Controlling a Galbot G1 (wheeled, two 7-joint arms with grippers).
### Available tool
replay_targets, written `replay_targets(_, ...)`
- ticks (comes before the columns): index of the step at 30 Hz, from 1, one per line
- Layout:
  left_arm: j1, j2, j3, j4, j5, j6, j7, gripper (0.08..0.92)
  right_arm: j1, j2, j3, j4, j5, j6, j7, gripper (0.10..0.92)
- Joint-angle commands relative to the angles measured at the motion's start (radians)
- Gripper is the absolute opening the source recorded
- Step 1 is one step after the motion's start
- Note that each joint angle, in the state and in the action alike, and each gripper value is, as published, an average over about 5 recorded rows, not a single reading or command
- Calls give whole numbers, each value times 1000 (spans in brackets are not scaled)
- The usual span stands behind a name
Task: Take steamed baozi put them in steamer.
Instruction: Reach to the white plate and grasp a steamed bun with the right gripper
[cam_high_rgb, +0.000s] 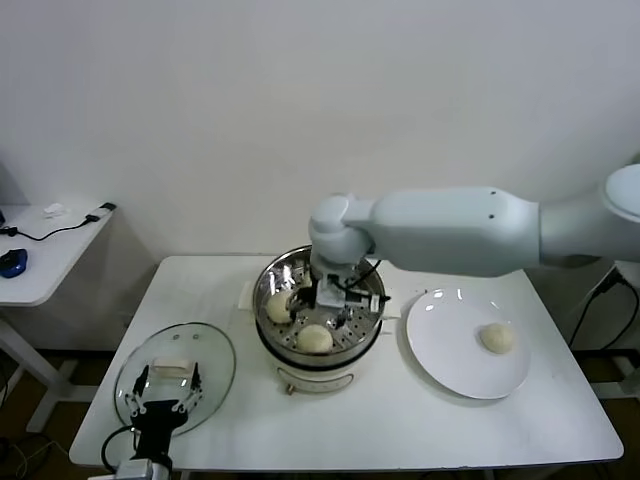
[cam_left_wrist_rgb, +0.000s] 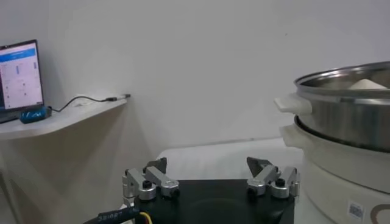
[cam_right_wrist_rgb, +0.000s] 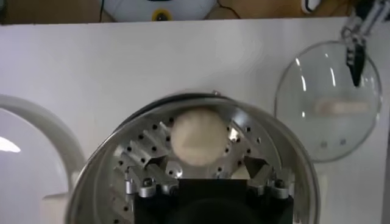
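Observation:
The steel steamer (cam_high_rgb: 320, 322) stands mid-table, with two cream baozi showing on its perforated tray, one (cam_high_rgb: 279, 307) at the left and one (cam_high_rgb: 315, 339) at the front. My right gripper (cam_high_rgb: 330, 295) hangs inside the rim, open. In the right wrist view a baozi (cam_right_wrist_rgb: 198, 137) lies on the tray just beyond the spread fingertips of my right gripper (cam_right_wrist_rgb: 206, 163), free of them. Another baozi (cam_high_rgb: 497, 338) rests on the white plate (cam_high_rgb: 450, 365). My left gripper (cam_high_rgb: 160, 405) is parked open over the near left, empty (cam_left_wrist_rgb: 207, 164).
A round glass lid (cam_high_rgb: 205, 350) lies flat left of the steamer, under my left gripper. The steamer's wall (cam_left_wrist_rgb: 347, 115) rises close beside that gripper. A side table (cam_high_rgb: 40, 250) with cables stands off to the left.

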Motion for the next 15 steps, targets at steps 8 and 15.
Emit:
replay_targets(8,3,2,0,-10,0,-2,1,823,187,-403,-140,-254,469,-262,-65,823)
replay_targets(15,-2,-5,5,-9,3,1,2,823,-4,-608,-159,-259,355,-381,-11,823)
